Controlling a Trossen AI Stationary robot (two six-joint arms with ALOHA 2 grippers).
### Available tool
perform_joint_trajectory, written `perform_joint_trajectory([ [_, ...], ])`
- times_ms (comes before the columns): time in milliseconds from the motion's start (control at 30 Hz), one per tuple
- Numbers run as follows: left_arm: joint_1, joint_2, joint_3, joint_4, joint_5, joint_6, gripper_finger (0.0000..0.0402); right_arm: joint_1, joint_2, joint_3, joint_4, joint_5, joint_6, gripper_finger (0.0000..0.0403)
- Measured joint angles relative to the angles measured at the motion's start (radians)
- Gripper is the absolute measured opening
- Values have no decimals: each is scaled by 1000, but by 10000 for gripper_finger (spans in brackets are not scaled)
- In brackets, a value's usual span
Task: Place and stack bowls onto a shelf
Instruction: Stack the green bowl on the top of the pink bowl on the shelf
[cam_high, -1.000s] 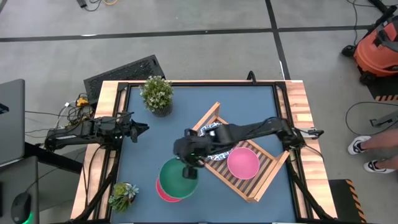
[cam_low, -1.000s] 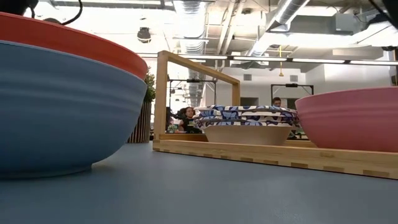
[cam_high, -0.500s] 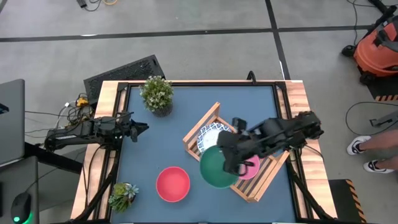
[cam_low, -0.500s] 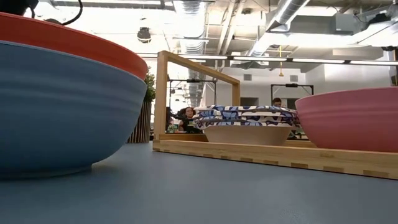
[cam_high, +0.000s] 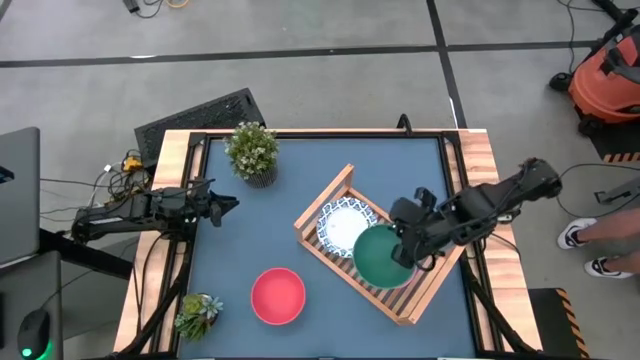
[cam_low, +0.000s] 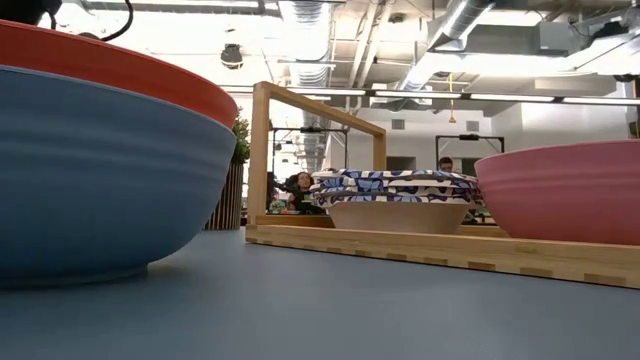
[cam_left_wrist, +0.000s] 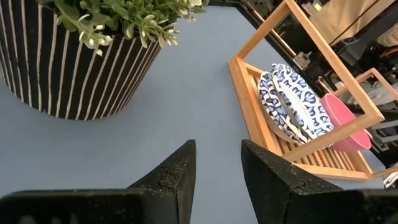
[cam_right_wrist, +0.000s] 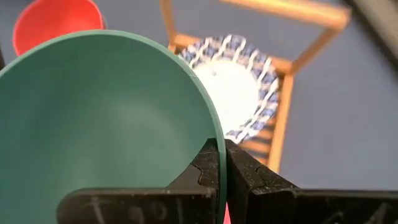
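Right of centre, high view: green bowl (cam_high: 380, 257) above shelf (cam_high: 335, 188)
Right tool (cam_right_wrist: 222, 163): pinched shut on bowl rim
Left tool (cam_left_wrist: 217, 163): empty, fingers apart
Handling: light, rigid, probably slippery; thin rim best

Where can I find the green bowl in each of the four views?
High view: green bowl over the shelf, right of centre.
Low view: not in it.
Left wrist view: not in it.
Right wrist view: fills the left, in the right end effector.
Shared landmark: blue-patterned plate.
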Motion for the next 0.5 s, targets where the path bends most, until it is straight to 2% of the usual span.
perform_joint_trajectory([
  [267, 0, 0, 0, 0, -20, -7, 112, 0, -223, -511, 314, -27, 167, 28],
  [500, 0, 0, 0, 0, -55, -36, 112, 0, -335, -801, 484, -29, 301, 28],
])
